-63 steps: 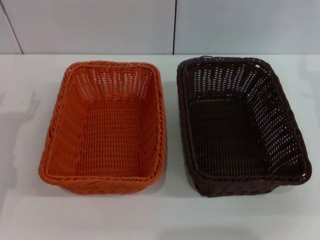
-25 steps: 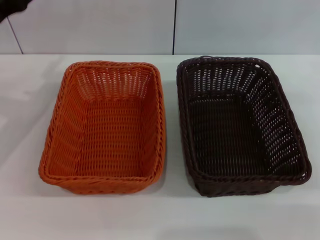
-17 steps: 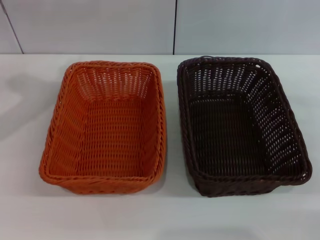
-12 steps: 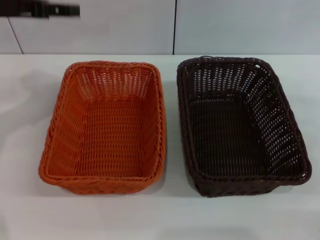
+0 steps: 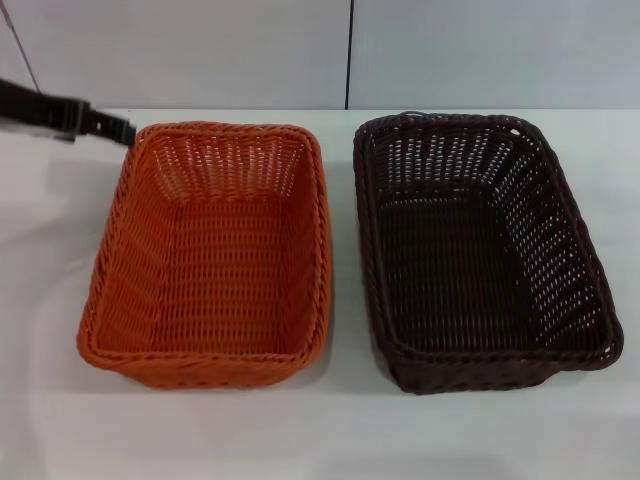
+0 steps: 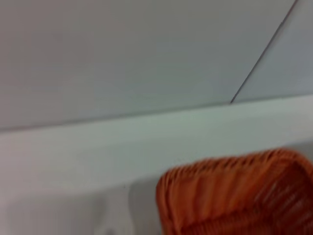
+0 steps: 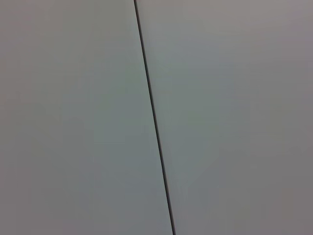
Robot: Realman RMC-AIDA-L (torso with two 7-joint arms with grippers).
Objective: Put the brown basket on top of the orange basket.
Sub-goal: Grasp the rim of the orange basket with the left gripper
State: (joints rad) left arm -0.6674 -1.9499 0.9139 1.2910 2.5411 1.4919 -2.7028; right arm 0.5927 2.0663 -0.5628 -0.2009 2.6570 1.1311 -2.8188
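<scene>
Table (image 5: pixel 40 300): a white surface on which both baskets are set side by side, near one another but apart; a strip of bare table is seen between them.
Wall (image 5: pixel 200 50): pale panels with a dark seam are seen behind the table; only this wall is shown in the right wrist view.
Brown basket (image 5: pixel 480 250): it is placed upright on the robot's right of the table, empty, not yet lifted. Nothing is laid on it or against it.
Orange basket (image 5: pixel 215 255): it is placed upright on the left, empty; one blurred corner of its rim is seen in the left wrist view.
Left gripper (image 5: pixel 118 130): it is held at the far left corner of the orange basket, just beside the rim; whether the rim is touched cannot be told. How far the fingers are parted cannot be told; nothing is held.
Right gripper: it is not seen in any view.
Risk, wrong basket: the orange basket may be nudged or grasped by the left gripper, since that arm is nearest to it and well apart from the brown one.
Risk, stacking: the brown basket may be tilted if it is lifted by one rim, and may be caught on the orange braided rim.
Obstruction: none is seen between the baskets.
</scene>
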